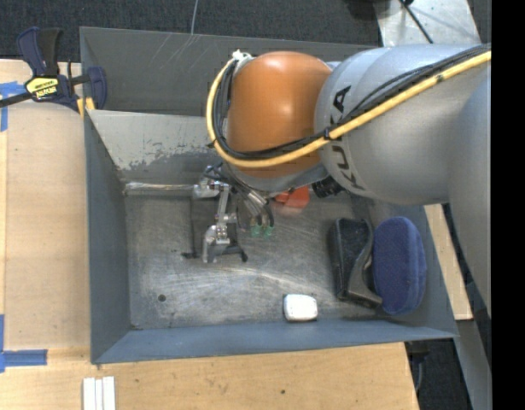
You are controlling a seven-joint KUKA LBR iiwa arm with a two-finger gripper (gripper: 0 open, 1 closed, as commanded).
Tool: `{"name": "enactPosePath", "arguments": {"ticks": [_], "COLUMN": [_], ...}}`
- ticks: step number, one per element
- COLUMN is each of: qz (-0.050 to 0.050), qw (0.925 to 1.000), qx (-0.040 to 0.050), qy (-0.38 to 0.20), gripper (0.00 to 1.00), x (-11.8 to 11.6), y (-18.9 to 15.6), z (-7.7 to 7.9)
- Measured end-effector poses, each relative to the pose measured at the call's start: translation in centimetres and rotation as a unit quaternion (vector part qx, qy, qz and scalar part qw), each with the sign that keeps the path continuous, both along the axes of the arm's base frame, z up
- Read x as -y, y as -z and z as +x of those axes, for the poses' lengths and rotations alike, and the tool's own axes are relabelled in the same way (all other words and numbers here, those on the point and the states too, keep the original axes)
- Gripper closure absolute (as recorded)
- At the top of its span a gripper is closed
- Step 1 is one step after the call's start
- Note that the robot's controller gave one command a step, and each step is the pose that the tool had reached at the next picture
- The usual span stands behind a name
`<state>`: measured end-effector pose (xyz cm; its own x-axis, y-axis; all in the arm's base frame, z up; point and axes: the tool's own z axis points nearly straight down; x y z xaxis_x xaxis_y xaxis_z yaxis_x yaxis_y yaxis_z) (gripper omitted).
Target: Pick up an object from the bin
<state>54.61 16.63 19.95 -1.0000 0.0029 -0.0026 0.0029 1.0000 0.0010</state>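
Although the gripper hangs low over the bare floor of the bin, left of the frame's centre, we cannot tell whether it is spread or pressed together. Nearest it is a small green thing, just to its right and partly under the wrist. Too little of it shows to tell its long axis. Beneath the gripper a thin dark streak runs left to right; we cannot tell whether it is a thing or a shadow. An orange-red thing lies up and right of the green one. Well apart, a white rounded block lies at lower centre, its long axis left to right. At lower right a blue oval pouch, long axis top to bottom, touches a dark case on its left.
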Motion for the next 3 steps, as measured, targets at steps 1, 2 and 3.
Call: {"name": "enactPosePath", "arguments": {"ticks": [1, 2, 3], "qz": [0.004, 0.004, 0.0], "qw": [0.9995, 0.9994, 1.0], "qx": [0.0039, 0.0178, 0.0041], "qy": [0.03, 0.03, -0.004], "gripper": [0.0, 1.0, 1.0], "x": [8.2, 8.3, 8.3], "y": [12.6, 11.9, -0.7], "z": [2.2, 2.9, 0.9]}}
